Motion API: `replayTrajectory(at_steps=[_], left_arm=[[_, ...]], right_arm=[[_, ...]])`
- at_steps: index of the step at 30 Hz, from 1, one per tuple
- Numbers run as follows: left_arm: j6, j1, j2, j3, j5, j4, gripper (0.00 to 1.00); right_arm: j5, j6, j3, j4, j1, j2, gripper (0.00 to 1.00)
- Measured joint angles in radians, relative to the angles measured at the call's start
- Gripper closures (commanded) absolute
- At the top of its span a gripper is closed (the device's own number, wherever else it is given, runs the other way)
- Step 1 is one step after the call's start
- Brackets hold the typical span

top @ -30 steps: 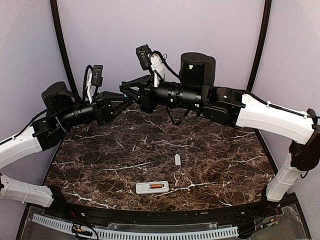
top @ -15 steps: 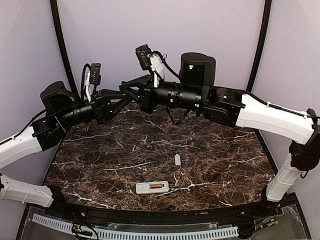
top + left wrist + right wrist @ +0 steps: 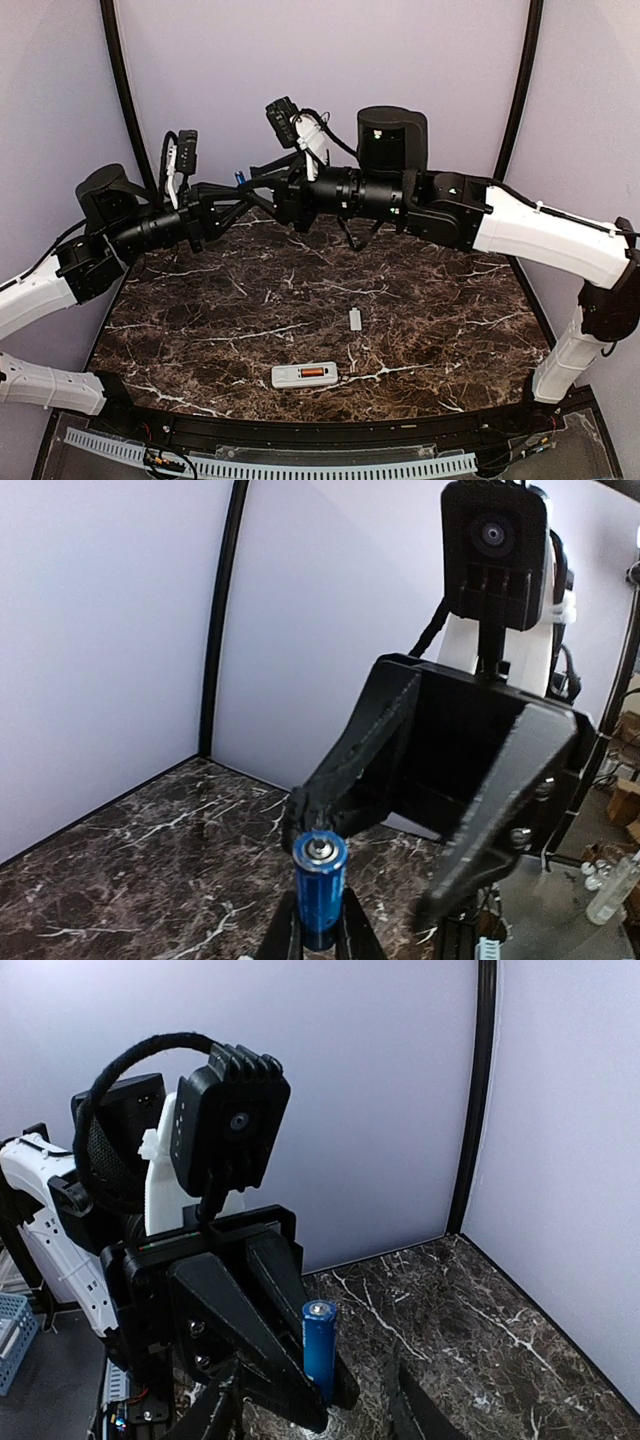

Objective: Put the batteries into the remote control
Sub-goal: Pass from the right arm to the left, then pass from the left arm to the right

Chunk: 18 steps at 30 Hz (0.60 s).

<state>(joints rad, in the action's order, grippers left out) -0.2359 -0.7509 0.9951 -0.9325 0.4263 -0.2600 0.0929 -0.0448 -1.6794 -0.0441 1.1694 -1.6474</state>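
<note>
Left tool [image 3: 318, 932] pinches the slim blue cylindrical battery [image 3: 320, 885] low down; right tool [image 3: 368, 862] stands open beside it. Looks light, rigid, slick: I'd grip mid-barrel.

Left arm [image 3: 120, 240]: mine, raised above the table, reaching toward the middle at the back.
Left gripper [image 3: 320, 932]: fingers pinched on a blue battery [image 3: 319, 885] that stands out past their tips.
Right arm [image 3: 520, 228]: raised, stretched across to the left, roughly level.
Right gripper [image 3: 368, 860]: jaws spread, gripping nothing, tips facing my left gripper close up.
</note>
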Motion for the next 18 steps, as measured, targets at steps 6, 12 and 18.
replayTrajectory(at_steps=[6,12,18], left_arm=[[0.188,-0.006,-0.075,-0.002,-0.156,0.213,1.0],[0.393,-0.033,-0.071,-0.016,-0.316,0.411,1.0],[0.477,-0.043,-0.032,-0.031,-0.389,0.483,1.0]], right_arm=[[0.014,0.024,-0.205,-0.339,-0.029,-0.002,0.16],[0.05,-0.068,-0.376,-0.548,-0.09,-0.028,0.29],[0.128,-0.18,-0.499,-0.669,-0.097,-0.193,0.32]])
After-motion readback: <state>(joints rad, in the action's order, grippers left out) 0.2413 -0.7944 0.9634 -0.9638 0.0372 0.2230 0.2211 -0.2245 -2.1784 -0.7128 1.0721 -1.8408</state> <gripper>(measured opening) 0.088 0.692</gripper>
